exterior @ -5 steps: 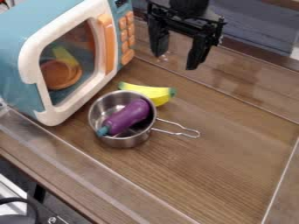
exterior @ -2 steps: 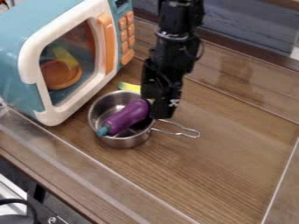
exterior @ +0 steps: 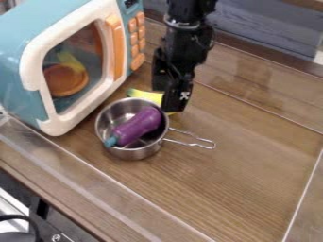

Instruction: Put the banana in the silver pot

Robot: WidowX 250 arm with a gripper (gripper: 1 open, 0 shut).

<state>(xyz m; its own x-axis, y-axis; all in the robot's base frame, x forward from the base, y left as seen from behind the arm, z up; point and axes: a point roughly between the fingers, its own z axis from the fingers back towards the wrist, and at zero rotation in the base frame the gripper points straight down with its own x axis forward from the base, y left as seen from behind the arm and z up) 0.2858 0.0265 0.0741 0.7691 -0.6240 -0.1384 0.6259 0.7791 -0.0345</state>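
Nearest the front edge, the wooden table [exterior: 240,189] is bare. Next back sits the silver pot [exterior: 117,139], its wire loop handle pointing right. A purple eggplant toy [exterior: 136,125] already lies in it, filling much of the bowl (worth noting for later: the banana must share that space).

Just behind the pot's far rim lies the banana [exterior: 146,97]. About its left half shows now; the gripper covers most of the rest.

Change noted: a second ago the gripper [exterior: 175,99] hung high, behind and to the right of the banana, with the whole fruit in plain view. Since then it has come down and turned about its own axis, and now stands over the banana, pointing straight down. Its jaws stand wide apart; nothing is held. Whether the fingertips touch the fruit or the table I cannot tell from this angle.

Reading: the approach looks nearly done and the grasp itself has not begun. Banana not yet moved, so the task is at an early stage. Likely next needs: close on the fruit, lift clear of the pot rim, carry it the short way forward.

Farthest back, left, stands the teal toy microwave [exterior: 38,38], with yellow-orange food visible in its window.
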